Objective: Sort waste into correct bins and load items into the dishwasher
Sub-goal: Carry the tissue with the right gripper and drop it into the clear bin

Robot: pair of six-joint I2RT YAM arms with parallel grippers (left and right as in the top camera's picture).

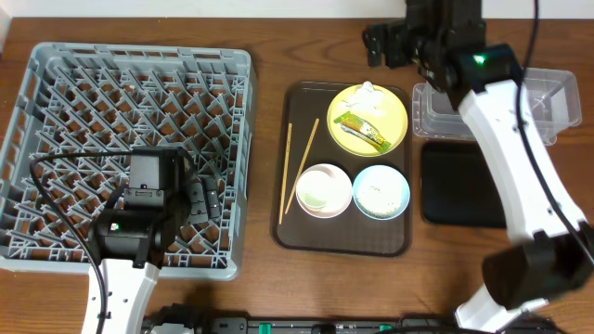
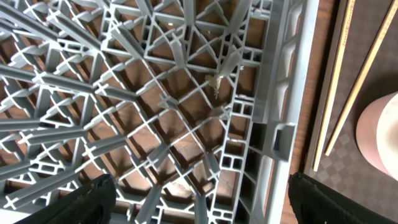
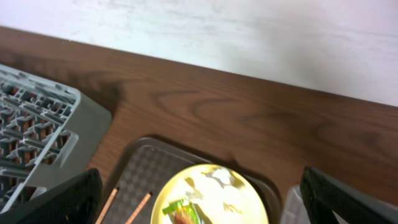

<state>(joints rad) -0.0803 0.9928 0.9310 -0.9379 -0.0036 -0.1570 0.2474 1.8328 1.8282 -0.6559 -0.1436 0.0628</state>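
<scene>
Right gripper (image 3: 200,200) gapes empty near the plate (image 1: 396,105), seemingly for the wrapper (image 1: 364,131); left gripper (image 2: 205,202), likewise wide open, hovers over the rack (image 2: 155,93).

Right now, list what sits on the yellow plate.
On the yellow plate: a crumpled white tissue at the far edge, a green-and-yellow snack wrapper mid-plate. Anything beneath them is covered.

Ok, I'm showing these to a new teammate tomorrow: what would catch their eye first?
The big grey dish rack fills the left side, with the left arm over its near right corner. In the middle, a dark brown tray holds a yellow plate with a green-and-yellow wrapper, a pink bowl, a blue bowl and two chopsticks. The white right arm stretches across the far right.
</scene>
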